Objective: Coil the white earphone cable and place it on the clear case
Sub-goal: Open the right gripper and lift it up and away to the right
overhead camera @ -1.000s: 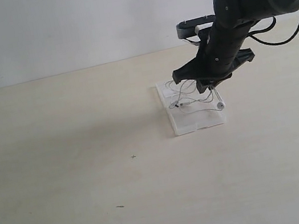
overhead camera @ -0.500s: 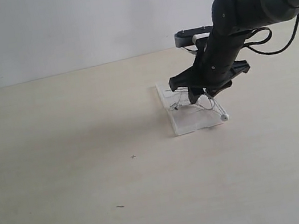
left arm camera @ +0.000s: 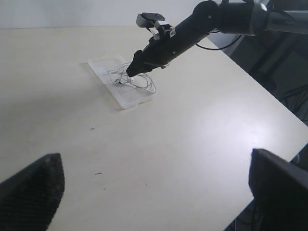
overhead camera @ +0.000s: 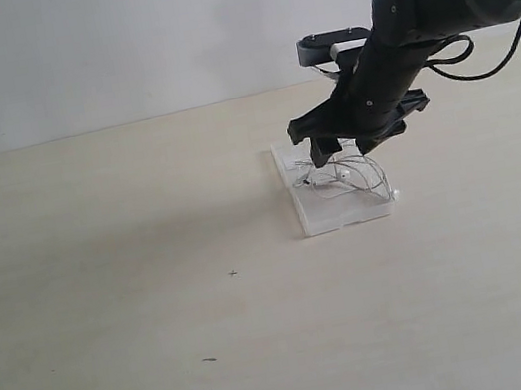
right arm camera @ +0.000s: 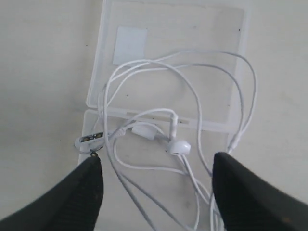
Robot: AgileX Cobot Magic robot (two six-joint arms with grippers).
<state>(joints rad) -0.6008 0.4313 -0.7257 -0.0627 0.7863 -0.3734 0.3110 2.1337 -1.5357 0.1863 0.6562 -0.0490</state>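
Observation:
The clear case [overhead camera: 330, 217] lies flat on the table, its white sticker [right arm camera: 130, 45] near one corner. The white earphone cable [overhead camera: 350, 177] rests in loose loops on the case, with one earbud [overhead camera: 395, 194] at the case's right edge. In the right wrist view the cable [right arm camera: 144, 67] spreads over the case [right arm camera: 211, 29], with an earbud [right arm camera: 179, 147] and the plug [right arm camera: 89, 140] near the seam. My right gripper [overhead camera: 339, 151] [right arm camera: 156, 192] hovers just above the loops, open, with strands running between its fingers. My left gripper [left arm camera: 156, 192] is open, far from the case [left arm camera: 103, 65], and holds nothing.
The right arm [left arm camera: 192, 29] reaches in over the case from the right. The table's edge [left arm camera: 269, 91] runs along one side in the left wrist view, with dark floor beyond it. A white wall stands behind the table.
The right gripper dipped onto the case, then rose a little and shifted left. The cable loops spread out, and the earbud slid toward the case's right edge.

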